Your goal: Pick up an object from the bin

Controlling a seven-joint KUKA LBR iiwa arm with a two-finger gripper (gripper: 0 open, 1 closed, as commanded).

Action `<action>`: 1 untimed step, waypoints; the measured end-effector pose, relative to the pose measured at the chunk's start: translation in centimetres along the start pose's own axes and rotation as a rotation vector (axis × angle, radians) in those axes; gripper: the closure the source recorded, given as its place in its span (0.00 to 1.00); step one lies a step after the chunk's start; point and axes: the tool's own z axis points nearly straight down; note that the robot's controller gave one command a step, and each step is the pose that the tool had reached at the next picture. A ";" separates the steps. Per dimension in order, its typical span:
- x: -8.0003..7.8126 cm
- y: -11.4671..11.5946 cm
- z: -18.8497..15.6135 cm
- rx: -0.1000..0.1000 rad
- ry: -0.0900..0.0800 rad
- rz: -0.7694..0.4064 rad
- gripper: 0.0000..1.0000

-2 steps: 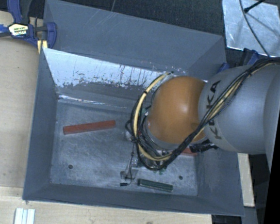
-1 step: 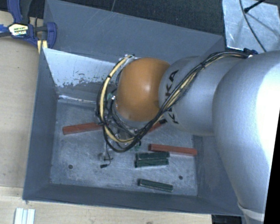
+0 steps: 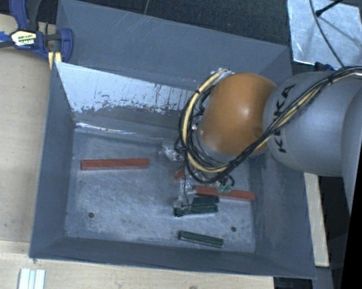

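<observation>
My gripper [image 3: 185, 191] hangs below the arm's orange cover, low over the right middle of the bin floor. A dark green block [image 3: 201, 207] lies right beside and under it, seemingly touching its tip. Just behind that block a red-brown stick [image 3: 234, 194] lies flat, its left end hidden by the gripper. A second dark green bar [image 3: 200, 239] rests near the front wall, apart from the gripper.
A longer red-brown stick [image 3: 115, 163] lies on the left half of the floor. A small pale scrap [image 3: 166, 151] sits near the back wall. The arm and its cables cover the bin's right rear corner.
</observation>
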 end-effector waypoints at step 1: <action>-2.6 4.0 0.0 0.000 0.000 0.137 0.00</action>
